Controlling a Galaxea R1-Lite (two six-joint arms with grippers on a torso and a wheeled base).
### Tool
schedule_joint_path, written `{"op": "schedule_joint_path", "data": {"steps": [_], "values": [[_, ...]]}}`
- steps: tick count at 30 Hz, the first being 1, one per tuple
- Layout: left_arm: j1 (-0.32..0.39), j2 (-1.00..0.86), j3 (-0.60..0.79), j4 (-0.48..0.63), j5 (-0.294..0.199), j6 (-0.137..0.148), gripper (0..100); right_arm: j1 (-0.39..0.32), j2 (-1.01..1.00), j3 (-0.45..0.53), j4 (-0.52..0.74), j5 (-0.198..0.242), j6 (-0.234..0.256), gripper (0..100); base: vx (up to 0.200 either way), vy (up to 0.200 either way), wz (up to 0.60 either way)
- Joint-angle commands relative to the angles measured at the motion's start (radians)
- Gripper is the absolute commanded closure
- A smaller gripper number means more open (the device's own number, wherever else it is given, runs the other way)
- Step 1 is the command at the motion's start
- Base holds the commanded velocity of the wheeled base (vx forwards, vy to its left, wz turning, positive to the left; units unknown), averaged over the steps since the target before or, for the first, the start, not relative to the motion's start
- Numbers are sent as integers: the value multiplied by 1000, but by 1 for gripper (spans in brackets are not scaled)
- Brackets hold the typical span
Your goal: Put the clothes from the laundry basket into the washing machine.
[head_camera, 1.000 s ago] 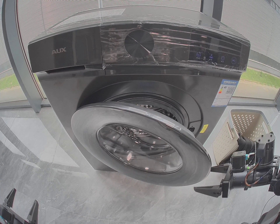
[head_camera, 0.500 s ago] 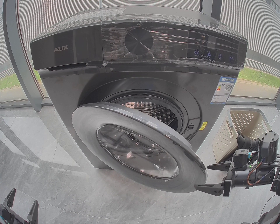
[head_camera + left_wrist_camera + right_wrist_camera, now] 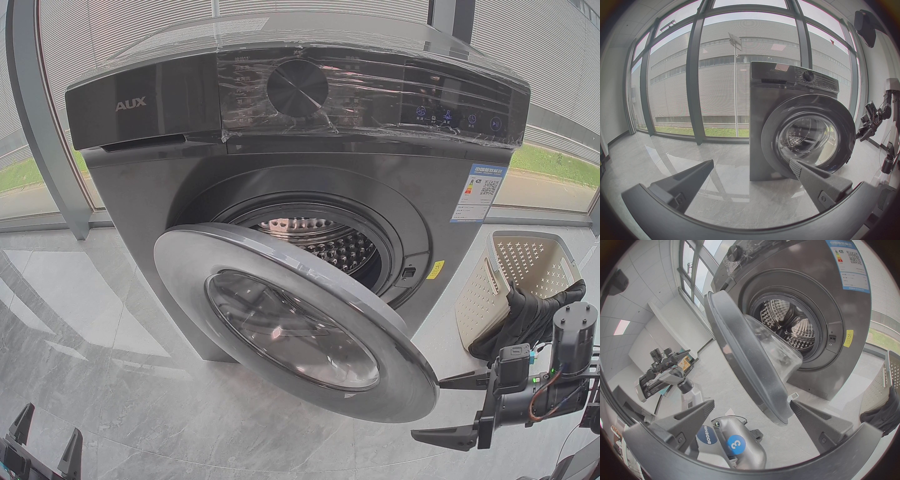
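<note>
The grey washing machine (image 3: 300, 187) stands in front of me with its round door (image 3: 294, 325) swung partly open, baring the steel drum (image 3: 325, 240). My right gripper (image 3: 428, 410) is open at the door's right edge. In the right wrist view the door rim (image 3: 740, 355) passes between the fingers (image 3: 818, 421); whether they touch it I cannot tell. A cream laundry basket (image 3: 531, 262) sits to the right of the machine, and black clothing (image 3: 525, 319) hangs over its near rim. My left gripper (image 3: 52, 422) is open and low at the front left, holding nothing.
Glossy grey floor tiles (image 3: 94, 312) stretch left of the machine and in front of it. Tall windows with dark frames (image 3: 37, 125) stand behind. The open door juts out over the floor toward me.
The door has swung wider open and more of the drum shows. My right gripper has moved nearer along the door's edge, uncovering the black clothing in the basket. The left gripper has not moved.
</note>
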Motion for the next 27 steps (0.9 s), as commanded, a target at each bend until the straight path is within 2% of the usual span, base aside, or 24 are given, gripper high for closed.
{"op": "schedule_joint_path", "data": {"steps": [1,2,5,6,7,8,10,12,13,15,17,18,21,27], "values": [[0,-15,18,0,-1,-1,0,11,-123,49,2,12,3,0,0,0,0],[0,-15,18,0,-1,-1,0,11,-123,49,2,12,3,0,0,0,0],[0,-15,18,0,-1,-1,0,9,-184,39,-1,16,69,0,0,0,0],[0,-15,18,0,-1,-1,0,9,-184,39,-1,16,69,0,0,0,0],[0,-15,18,0,-1,-1,0,-3,-202,16,-12,19,104,0,0,0,0],[0,-15,18,0,-1,-1,0,-12,-202,-10,-12,17,119,0,0,0,0],[0,-15,18,0,-1,-1,0,-43,-202,-40,-10,14,138,0,0,0,0],[0,-15,18,0,-1,-1,0,-135,-189,-99,-10,14,173,0,0,0,0],[0,-15,18,0,-1,-1,0,-140,-187,-102,-10,14,173,0,0,0,0],[0,-15,18,0,-1,-1,0,-209,-152,-135,-1,11,174,0,0,0,0],[0,-15,18,0,-1,-1,0,-227,-126,-135,-8,8,168,0,0,0,0],[0,-15,18,0,-1,-1,0,-252,-64,-139,-12,-11,156,0,0,0,0],[0,-15,18,0,-1,-1,0,-258,-2,-126,-13,-41,112,0,0,0,0],[0,-15,18,0,-1,-1,0,-236,68,-89,-10,-43,66,0,0,0,0]]}}
